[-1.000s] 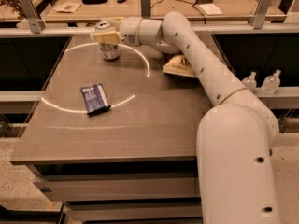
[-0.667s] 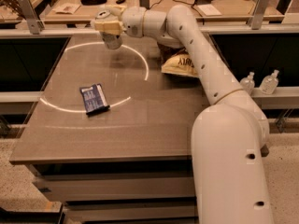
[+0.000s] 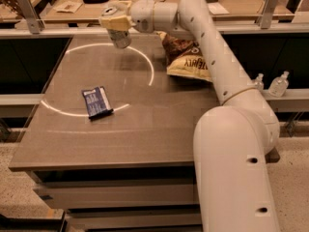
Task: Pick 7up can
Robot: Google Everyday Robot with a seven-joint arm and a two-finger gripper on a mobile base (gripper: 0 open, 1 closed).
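The 7up can (image 3: 118,35) is a small silvery-grey can with a shiny top rim. It hangs in the air above the far left part of the table (image 3: 145,120). My gripper (image 3: 116,22) is shut on the can, with its cream-coloured fingers (image 3: 110,22) around the can's upper part. The white arm reaches in from the right across the back of the table.
A brown-and-yellow chip bag (image 3: 186,57) lies at the back right of the table, partly behind the arm. A flat dark blue packet (image 3: 97,102) lies at the left middle. A bright light ring crosses the tabletop. Two clear bottles (image 3: 280,83) stand at right.
The gripper has lifted the can off the table and holds it higher. The camera view has not shifted. The bag and packet have not moved.
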